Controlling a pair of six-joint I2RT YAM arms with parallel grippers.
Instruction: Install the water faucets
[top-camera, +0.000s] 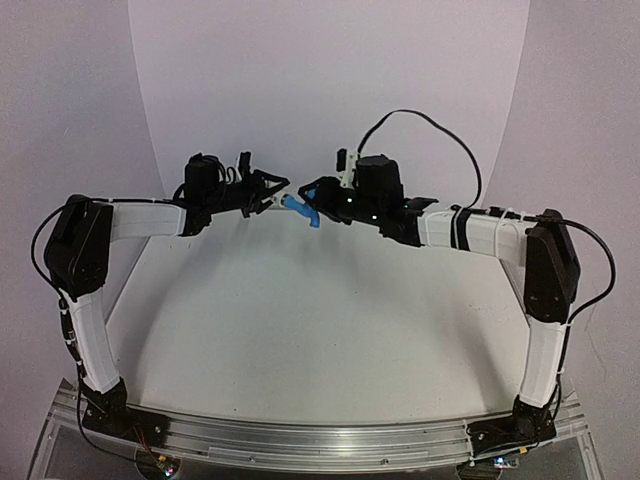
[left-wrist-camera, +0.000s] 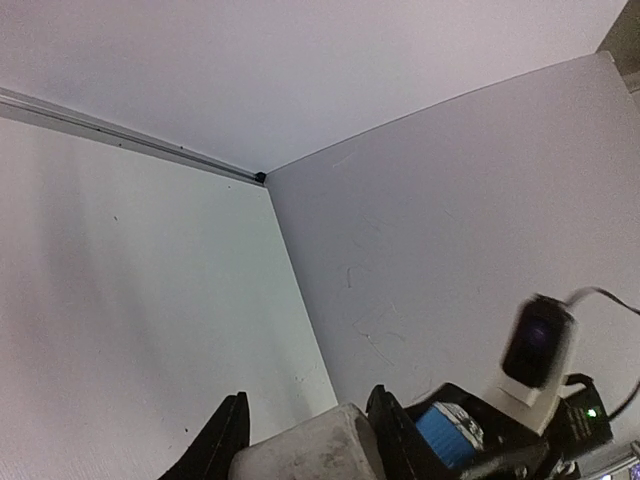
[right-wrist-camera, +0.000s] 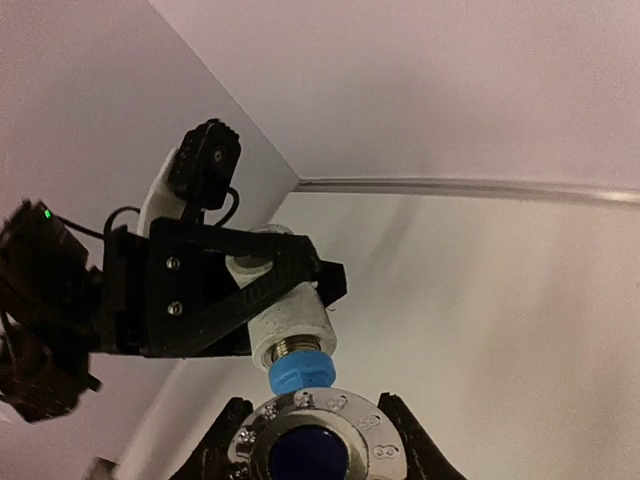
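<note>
While left jaws clamp white fitting (right-wrist-camera: 290, 335), right jaws grip blue tap (right-wrist-camera: 298, 373) (rim marks (right-wrist-camera: 345, 408), maybe digits).

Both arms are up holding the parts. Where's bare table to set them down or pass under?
The whole white tabletop between the near rail and the back wall is bare. Crowded only in the air: left gripper on the white fitting, right gripper on the blue tap, nose to nose.
</note>
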